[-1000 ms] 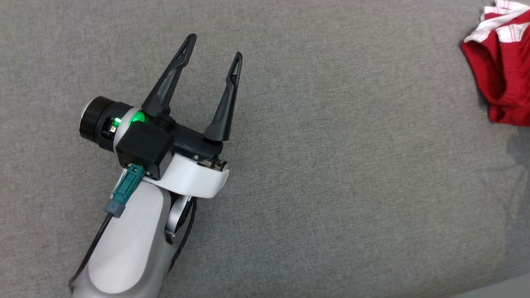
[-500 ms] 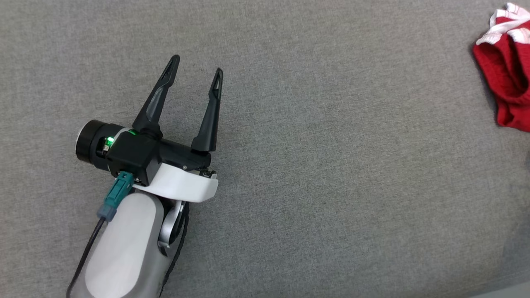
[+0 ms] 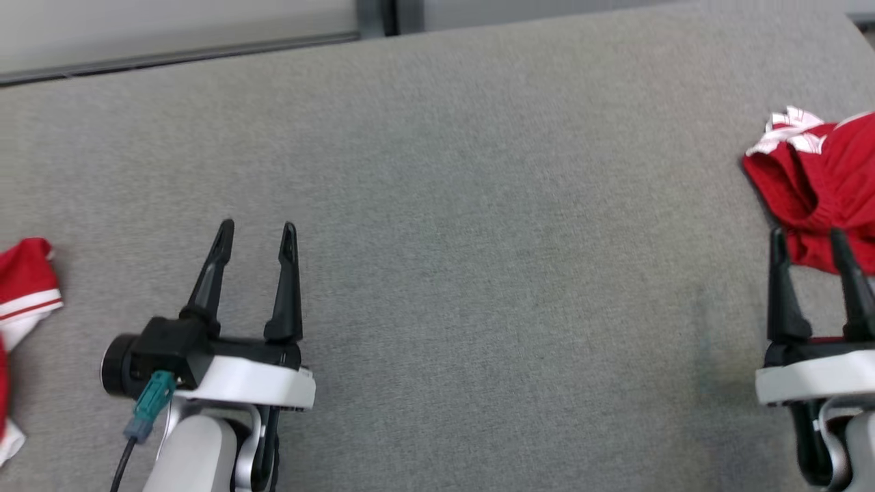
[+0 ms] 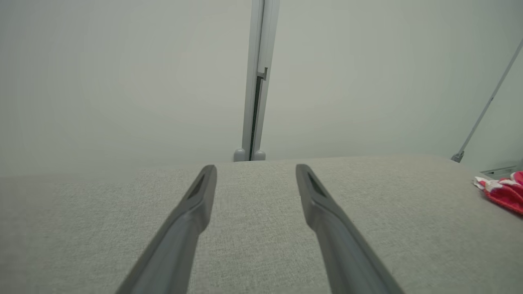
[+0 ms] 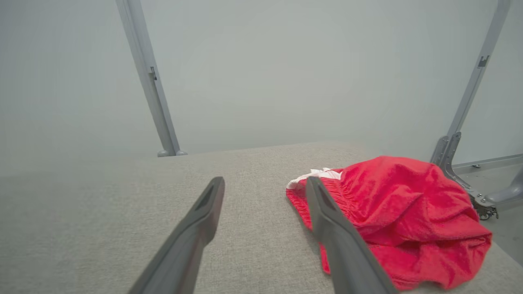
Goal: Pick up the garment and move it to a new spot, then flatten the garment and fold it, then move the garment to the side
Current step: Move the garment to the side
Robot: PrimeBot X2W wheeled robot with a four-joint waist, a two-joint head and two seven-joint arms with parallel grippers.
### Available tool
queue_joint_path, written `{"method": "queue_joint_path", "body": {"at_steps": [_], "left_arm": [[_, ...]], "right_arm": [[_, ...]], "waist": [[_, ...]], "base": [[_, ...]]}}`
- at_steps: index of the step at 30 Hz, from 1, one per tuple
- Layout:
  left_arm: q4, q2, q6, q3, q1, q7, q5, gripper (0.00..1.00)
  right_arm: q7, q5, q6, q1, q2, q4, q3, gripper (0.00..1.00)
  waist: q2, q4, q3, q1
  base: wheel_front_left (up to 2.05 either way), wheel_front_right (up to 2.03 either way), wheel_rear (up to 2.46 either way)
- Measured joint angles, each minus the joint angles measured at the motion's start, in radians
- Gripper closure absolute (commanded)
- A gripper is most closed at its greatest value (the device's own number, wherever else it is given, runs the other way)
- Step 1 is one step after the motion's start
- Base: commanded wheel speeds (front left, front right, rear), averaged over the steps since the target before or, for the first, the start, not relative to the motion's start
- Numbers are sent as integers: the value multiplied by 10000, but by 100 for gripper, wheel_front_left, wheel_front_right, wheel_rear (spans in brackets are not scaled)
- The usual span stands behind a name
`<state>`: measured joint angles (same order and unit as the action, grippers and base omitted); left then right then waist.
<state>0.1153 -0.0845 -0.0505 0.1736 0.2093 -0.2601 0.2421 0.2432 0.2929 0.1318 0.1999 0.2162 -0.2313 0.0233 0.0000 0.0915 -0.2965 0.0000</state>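
Head camera has swung up and back. Left gripper fingers wide, empty. Right gripper fingers wide, empty, just beside bunched red mesh garment with white trim at right edge of grey fabric table. Probably set aside; task near done.

L pincer open, empty; R pincer open, empty; both fwd

Dark tapered fingers, white wrist shells, teal cable plug.
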Motion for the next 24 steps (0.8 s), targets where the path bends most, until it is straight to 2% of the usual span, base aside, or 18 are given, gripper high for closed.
{"method": "queue_joint_path", "body": {"at_steps": [8, 14, 24], "left_arm": [[69, -46, -339, -391, -1133, -13, 144, 0], [159, -165, -447, -439, -1707, -13, 153, 0], [311, -433, -414, -401, -2711, 224, 303, 0]], "right_arm": [[-853, -297, 0, -1272, -617, 1804, -349, 0], [-1325, -424, 0, -2048, -721, 2228, -334, 0], [-2002, -439, 0, -3486, -792, 2775, -405, 0]], "waist": [[0, -702, 1094, 0], [0, -1075, 1881, 0], [0, -1289, 3352, 0]], "base": [[0, 0, 0], [0, 0, 0], [0, 0, 0]]}}
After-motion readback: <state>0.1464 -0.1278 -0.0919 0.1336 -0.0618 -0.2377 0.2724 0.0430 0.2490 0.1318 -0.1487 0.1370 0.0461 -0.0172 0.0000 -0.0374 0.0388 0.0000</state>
